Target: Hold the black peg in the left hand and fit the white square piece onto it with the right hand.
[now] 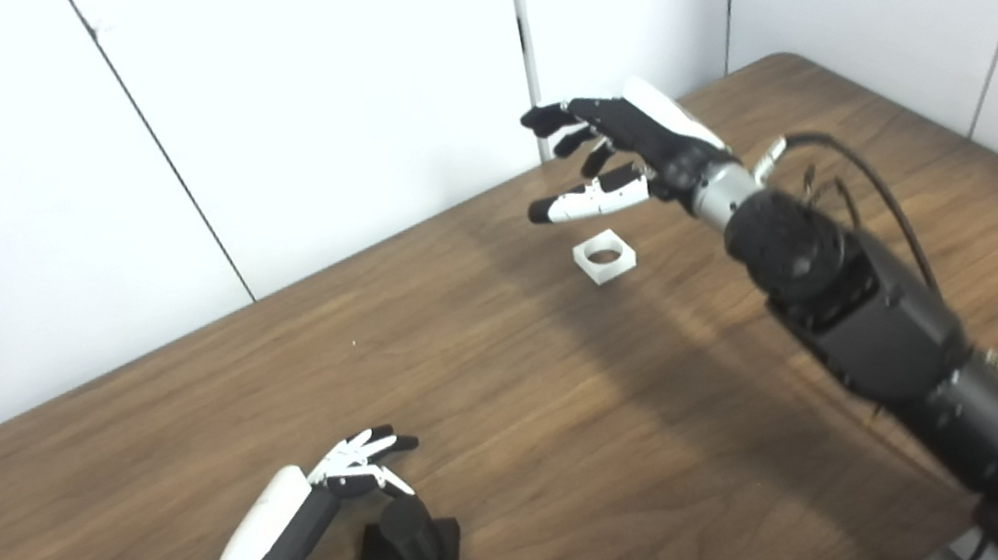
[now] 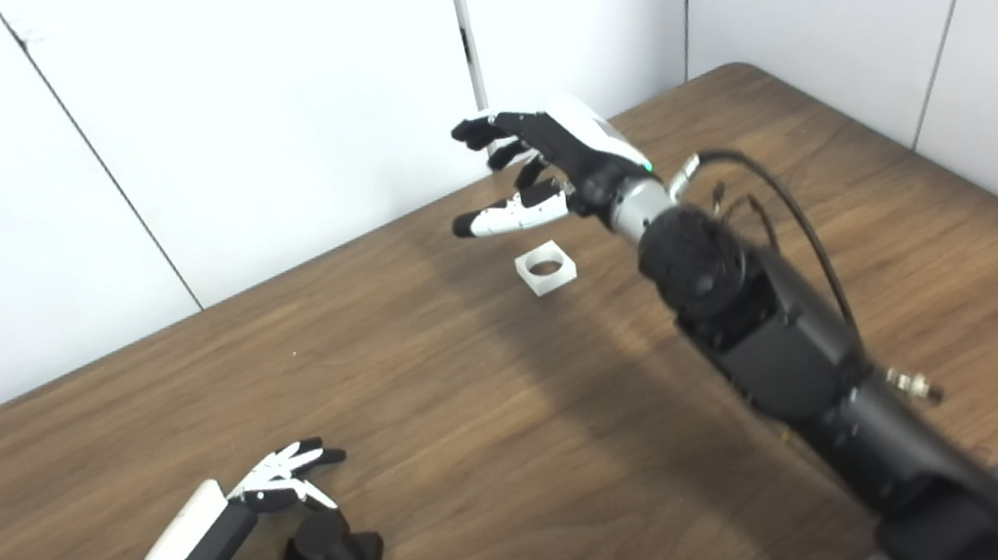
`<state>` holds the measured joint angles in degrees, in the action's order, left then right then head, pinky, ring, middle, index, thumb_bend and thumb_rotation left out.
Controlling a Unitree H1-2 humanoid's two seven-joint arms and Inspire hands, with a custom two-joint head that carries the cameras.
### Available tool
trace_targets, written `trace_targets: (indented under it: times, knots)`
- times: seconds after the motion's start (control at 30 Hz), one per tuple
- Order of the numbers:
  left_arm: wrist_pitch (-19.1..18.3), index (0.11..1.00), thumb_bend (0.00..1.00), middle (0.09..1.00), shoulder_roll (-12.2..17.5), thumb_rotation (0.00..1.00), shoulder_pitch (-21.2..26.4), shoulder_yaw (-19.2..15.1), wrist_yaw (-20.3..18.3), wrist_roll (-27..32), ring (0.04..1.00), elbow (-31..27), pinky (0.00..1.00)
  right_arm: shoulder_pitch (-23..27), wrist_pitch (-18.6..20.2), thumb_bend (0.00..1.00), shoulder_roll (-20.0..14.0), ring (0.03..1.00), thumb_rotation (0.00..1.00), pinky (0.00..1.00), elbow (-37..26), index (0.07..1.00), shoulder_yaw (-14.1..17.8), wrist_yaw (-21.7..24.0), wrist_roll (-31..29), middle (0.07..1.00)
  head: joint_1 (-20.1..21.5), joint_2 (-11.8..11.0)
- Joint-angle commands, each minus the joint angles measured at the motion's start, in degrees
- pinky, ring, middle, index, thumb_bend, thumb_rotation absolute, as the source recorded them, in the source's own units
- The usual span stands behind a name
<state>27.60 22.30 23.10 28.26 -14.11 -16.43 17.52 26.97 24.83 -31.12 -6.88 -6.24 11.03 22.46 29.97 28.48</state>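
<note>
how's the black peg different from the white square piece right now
The black peg is a dark upright cylinder on a square base; the white square piece is a pale flat block with a round hole. The peg sits between the left hand's fingers; the piece lies under the open right hand. Both rest on the table.

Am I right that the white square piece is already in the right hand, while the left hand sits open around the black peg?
Not quite. The white square piece lies on the table, and the right hand hovers open above it, holding nothing; the left eye view shows the gap. The rest holds: the left hand is open around the black peg.
</note>
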Motion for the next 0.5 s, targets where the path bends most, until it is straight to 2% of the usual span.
trace_targets:
  times: [0.0,0.13,0.27,0.47]
  knots:
    - [-0.7,0.489,0.52,0.89,0.97,0.06,-0.08,0.18,-1.42,-1.62,0.965,-0.57,0.98,4.67,0.98,0.81,-3.49,0.796,0.36,0.62,0.02,0.845,-1.17,2.9,2.8,0.862,-0.07,0.08]
    - [-0.69,0.489,0.52,0.889,0.93,0.06,0.03,0.4,-1.25,-1.45,0.965,-0.44,0.99,6.9,1.35,0.81,-6.54,0.851,0.32,0.68,3.05,0.855,-3.73,6.88,5.21,0.893,-0.33,0.23]
    - [-0.69,0.49,0.52,0.892,0.99,0.06,0.07,0.32,-1.32,-1.51,0.967,-0.45,0.99,9.02,0.01,0.81,-9.24,0.839,0.29,0.62,7.07,0.852,-6.33,10.52,7.15,0.909,-0.36,0.32]
    - [-0.72,0.49,0.52,0.894,0.77,0.06,-0.03,-0.13,-1.6,-1.84,0.969,-0.55,0.99,12.67,-3.66,0.81,-12.42,0.846,0.29,0.61,12.48,0.838,-9.56,15.59,8.61,0.916,-0.7,0.44]
